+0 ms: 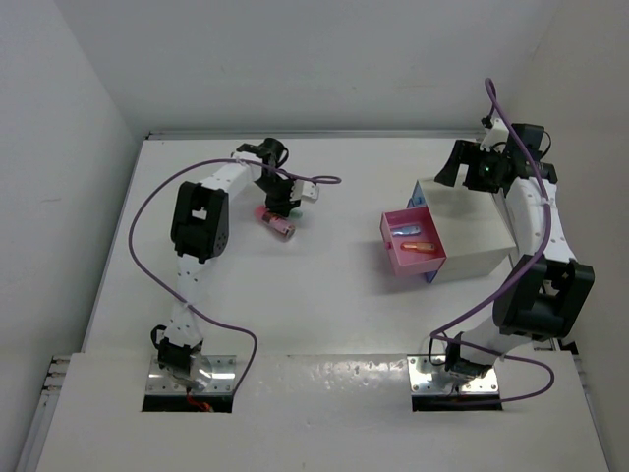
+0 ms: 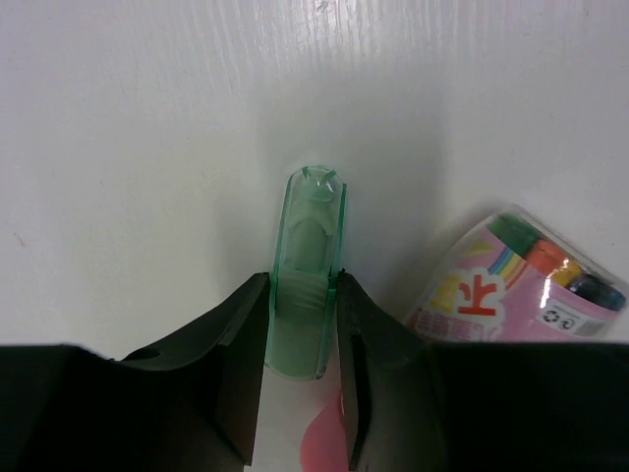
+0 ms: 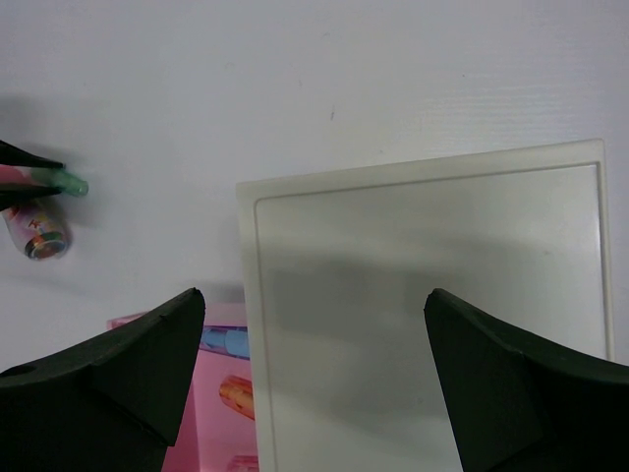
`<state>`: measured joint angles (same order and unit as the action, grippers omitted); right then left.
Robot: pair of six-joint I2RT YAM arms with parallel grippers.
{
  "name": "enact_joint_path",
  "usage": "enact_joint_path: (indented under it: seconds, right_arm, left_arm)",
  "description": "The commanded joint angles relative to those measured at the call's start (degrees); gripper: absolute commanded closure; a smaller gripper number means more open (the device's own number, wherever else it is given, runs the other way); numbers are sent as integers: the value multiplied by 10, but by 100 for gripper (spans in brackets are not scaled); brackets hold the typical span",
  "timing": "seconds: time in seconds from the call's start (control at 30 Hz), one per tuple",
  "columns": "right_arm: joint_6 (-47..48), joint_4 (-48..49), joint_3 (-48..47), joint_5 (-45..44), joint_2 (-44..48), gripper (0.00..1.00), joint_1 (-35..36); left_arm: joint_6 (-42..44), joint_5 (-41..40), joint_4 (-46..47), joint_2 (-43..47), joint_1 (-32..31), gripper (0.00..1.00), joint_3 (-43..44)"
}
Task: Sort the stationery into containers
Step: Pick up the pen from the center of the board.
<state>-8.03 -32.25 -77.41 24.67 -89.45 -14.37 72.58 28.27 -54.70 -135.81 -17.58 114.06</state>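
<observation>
- Two robot arms work at a white table (image 1: 324, 315). Judging by one piece in a grip and others already stowed, the sorting is at a pick-up.
- Upper left of centre in the overhead view, the left gripper (image 2: 303, 290) has its dark fingers pressed against both sides of a mint-green translucent piece (image 2: 311, 246). The piece's rounded tip points up the wrist frame, over bare tabletop. Whether it has left the surface cannot be told.
- One short pink-red cylinder (image 2: 521, 290) with a printed label lies just beside the gripper at the lower right of the left wrist view, apart from the mint piece.
- At the upper right of the overhead view, the right gripper (image 3: 314, 305) hangs above the flat top of a white cube-shaped cabinet (image 1: 477, 231), its fingers spread wide with nothing between them.
- A shallow pink plastic drawer (image 1: 387, 239) stands pulled out of the cabinet toward the frame's centre. It holds a blue piece (image 1: 405, 232) and an orange piece (image 1: 421, 244).
- The next move likely calls for a straight lift clear of the cylinder. A carry rightward across the frame to an open drawer would follow, with release only once the piece is above the drawer's floor. Which drawer suits the mint piece cannot be told.
</observation>
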Motion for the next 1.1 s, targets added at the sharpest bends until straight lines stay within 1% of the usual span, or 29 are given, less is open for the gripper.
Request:
enact_joint_path:
  seconds: [0.0, 0.07, 0.17, 0.37, 0.47, 0.7, 1.07]
  right_arm:
    - [6, 4, -28, 6, -1, 9, 6]
    - [5, 4, -27, 6, -1, 9, 7]
    - [4, 6, -27, 6, -2, 9, 10]
    - [4, 7, -27, 6, -1, 9, 14]
    - [3, 7, -27, 5, 0, 9, 15]
    - [4, 6, -26, 4, 2, 9, 15]
    - [2, 7, -24, 4, 0, 9, 15]
  left_arm:
    - [-14, 27, 5, -3, -9, 77, 13]
    - [-32, 29, 32, 3, -9, 83, 14]
    - [-101, 30, 82, 9, -9, 88, 16]
    - [-154, 15, 115, -16, -8, 92, 48]
    - [-176, 13, 129, -18, -8, 93, 47]
    - [-198, 13, 147, -24, -9, 93, 47]
    - [-198, 15, 144, -23, -8, 94, 47]
